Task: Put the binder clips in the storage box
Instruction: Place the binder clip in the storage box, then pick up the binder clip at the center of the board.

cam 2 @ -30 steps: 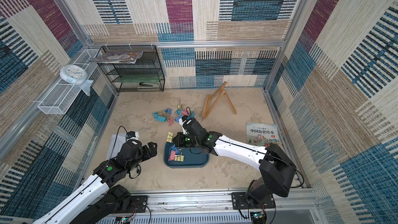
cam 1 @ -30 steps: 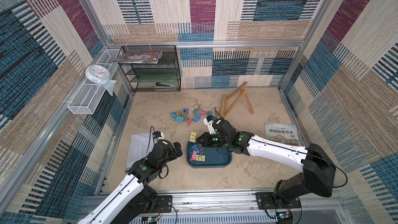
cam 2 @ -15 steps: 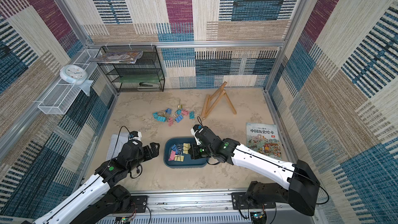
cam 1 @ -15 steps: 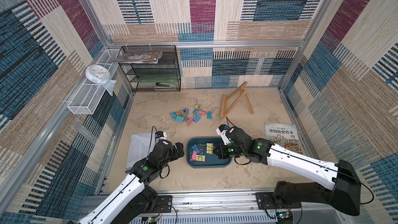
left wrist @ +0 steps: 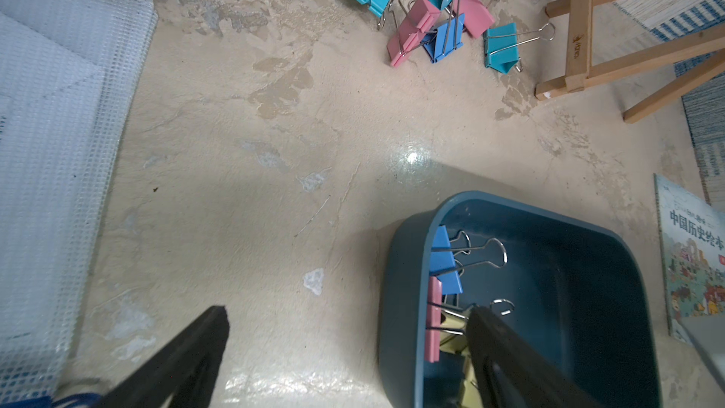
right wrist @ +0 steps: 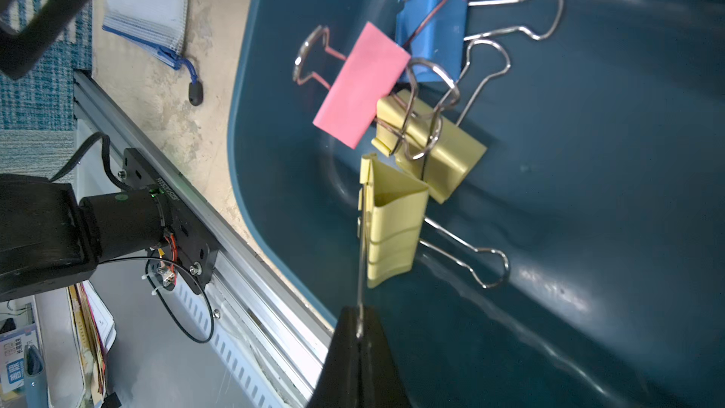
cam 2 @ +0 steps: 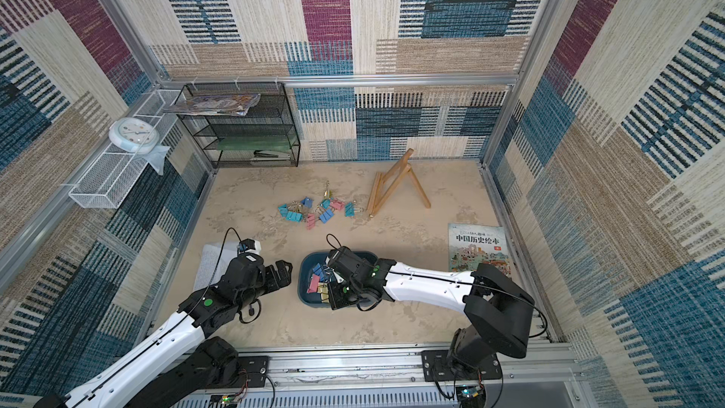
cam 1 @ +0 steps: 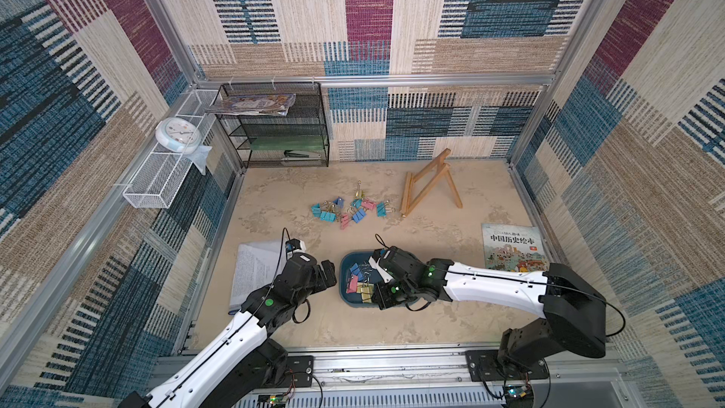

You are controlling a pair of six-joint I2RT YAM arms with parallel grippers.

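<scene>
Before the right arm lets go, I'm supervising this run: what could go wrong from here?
1. The right gripper pinches the yellow binder clip only by one thin wire handle; it could swing and hook the tangled clips beside it on release.
2. The open left gripper hovers close beside the storage box rim; a small move might nudge it.

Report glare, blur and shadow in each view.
Left wrist view: a bright glare spot on the table; the fingers of the open left gripper are dark, soft-edged silhouettes. Right wrist view: glare streaks inside the storage box; the yellow binder clip is sharp, the right gripper pinching its wire handle is black and blurred. Both top views: evenly lit, sharp.
</scene>
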